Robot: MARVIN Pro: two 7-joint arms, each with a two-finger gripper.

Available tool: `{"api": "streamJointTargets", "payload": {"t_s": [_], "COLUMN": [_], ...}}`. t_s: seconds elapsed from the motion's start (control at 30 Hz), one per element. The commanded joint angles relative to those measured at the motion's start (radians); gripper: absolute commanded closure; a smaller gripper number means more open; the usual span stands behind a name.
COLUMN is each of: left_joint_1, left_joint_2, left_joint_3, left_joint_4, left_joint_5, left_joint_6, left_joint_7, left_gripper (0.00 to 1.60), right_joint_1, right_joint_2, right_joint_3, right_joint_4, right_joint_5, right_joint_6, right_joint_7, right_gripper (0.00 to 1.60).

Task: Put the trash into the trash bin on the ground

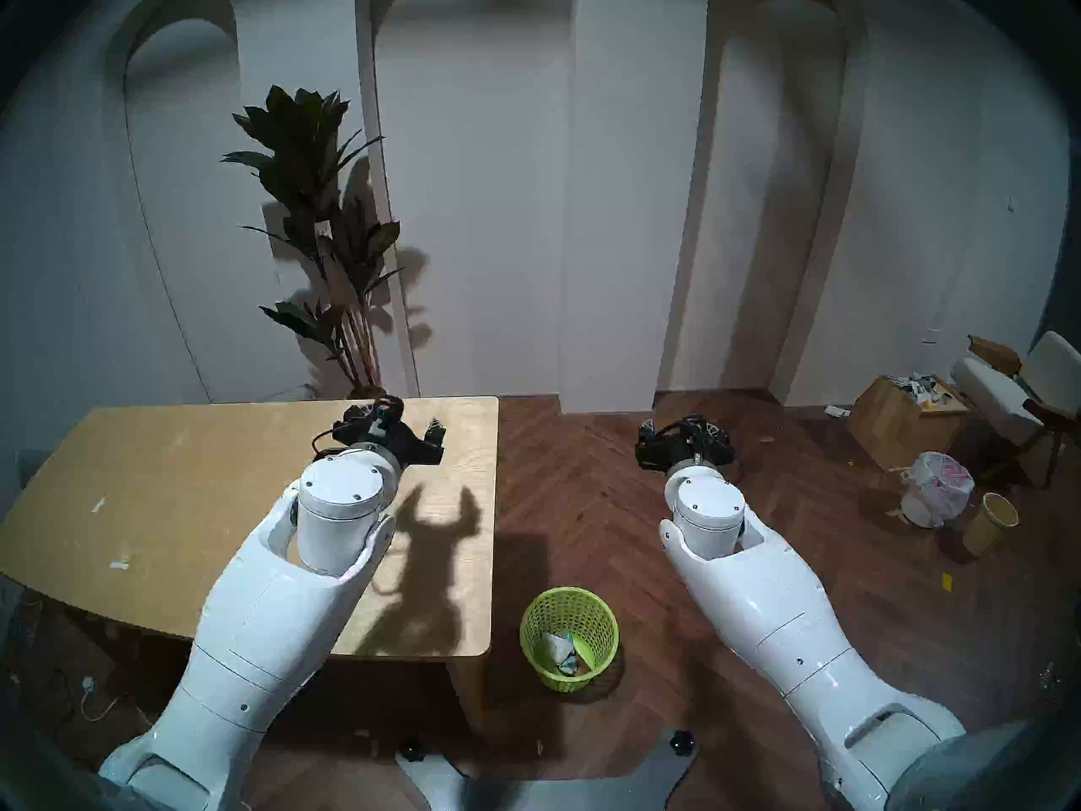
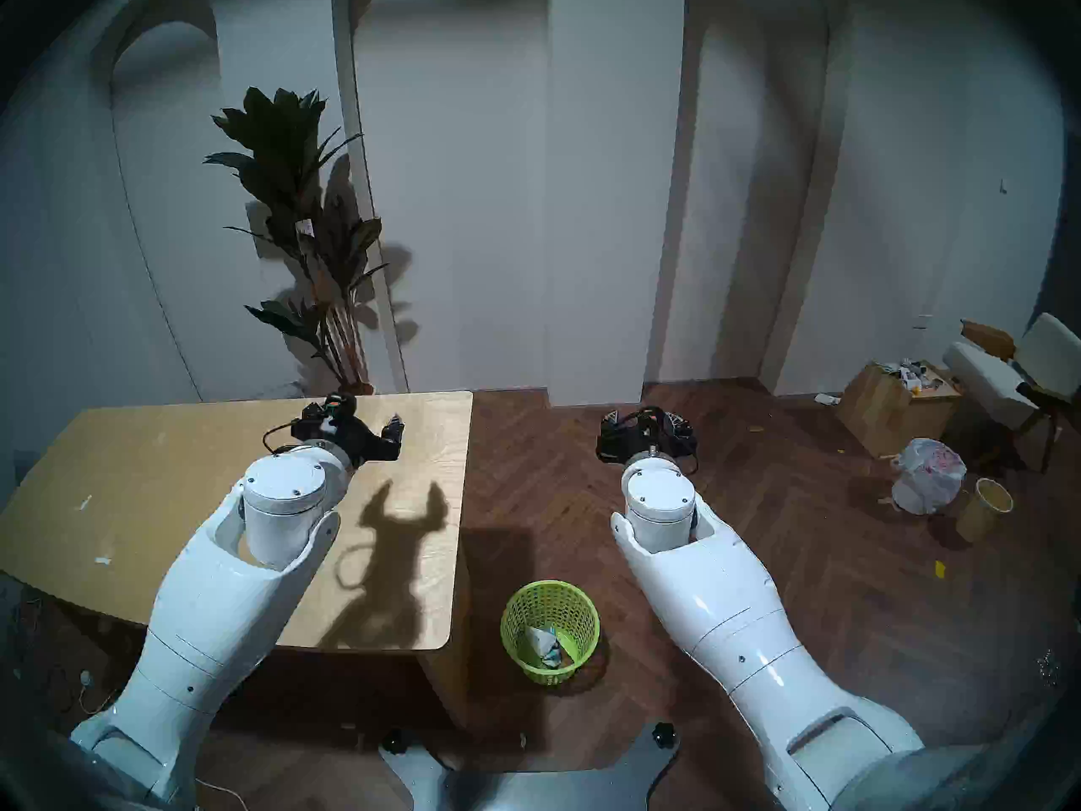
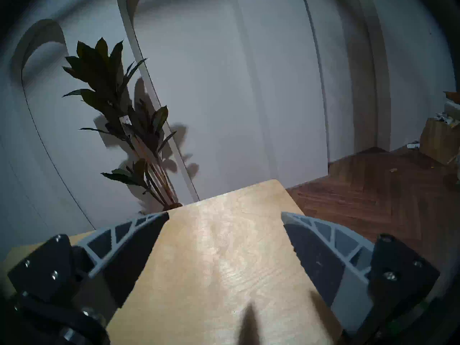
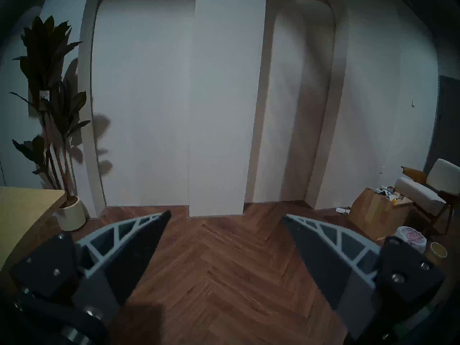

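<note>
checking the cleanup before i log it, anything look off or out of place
Nothing odd in the work area: the trash lies inside the green bin, which stands upright by the table. Stray bits and a white plastic bag litter the floor near the open cardboard box.

Herringbone floor [image 1: 585, 499] — lime-green trash bin [image 1: 569, 637] upright.

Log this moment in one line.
trash in green bin | left gripper open, empty | right gripper open, empty
</note>
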Motion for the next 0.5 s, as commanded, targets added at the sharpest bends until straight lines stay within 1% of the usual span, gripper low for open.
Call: {"api": "streamJointTargets", "payload": {"t_s": [0.0,0.47], "left_joint_1": [-0.028,-0.025], "left_joint_2": [0.006,0.005], "left_joint_3": [-0.004,-0.006], "left_joint_4": [-0.030,-0.029], "left_joint_5": [0.018,0.026], "left_joint_6": [-0.040,-0.052], "left_joint_7": [0.004,0.001], "left_gripper": [0.00,0.00], "right_joint_1": [0.036,0.038], "right_joint_2": [-0.012,-0.012], "right_joint_3": [0.004,0.000], "right_joint_4": [-0.010,-0.005], "right_joint_5": [-0.008,-0.009], "right_joint_6": [-0.025,-0.033], "right_joint_7": [-0.005,-0.010], "right_gripper": [0.00,0.00]}}
